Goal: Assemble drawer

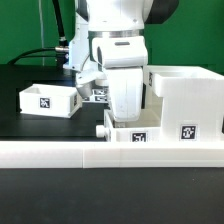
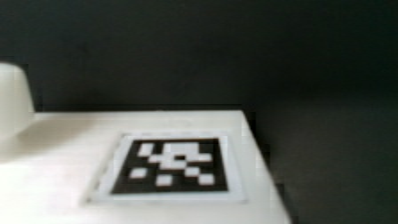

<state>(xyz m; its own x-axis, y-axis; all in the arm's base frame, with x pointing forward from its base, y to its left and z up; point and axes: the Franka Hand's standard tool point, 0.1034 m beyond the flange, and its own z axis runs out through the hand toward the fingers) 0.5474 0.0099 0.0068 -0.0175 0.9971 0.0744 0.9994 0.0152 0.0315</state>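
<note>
In the exterior view my gripper (image 1: pixel 126 118) hangs straight down over a small white tray (image 1: pixel 133 136) with a knob (image 1: pixel 104 131) on its side and a tag on its front wall. The fingertips are hidden behind the hand and the tray wall, so I cannot tell whether they are open or shut. A second small tray (image 1: pixel 50 99) sits on the black table at the exterior view's left. The tall white casing (image 1: pixel 186 100) stands at the exterior view's right, close beside the tray. The wrist view shows a white tagged surface (image 2: pixel 175 163) very close, with no fingers in sight.
A long low white rail (image 1: pixel 60 152) runs across the front of the table. The marker board (image 1: pixel 96 96) lies behind the arm. A black cable (image 1: pixel 40 52) runs at the back left. A white rounded edge (image 2: pixel 11 95) shows in the wrist view.
</note>
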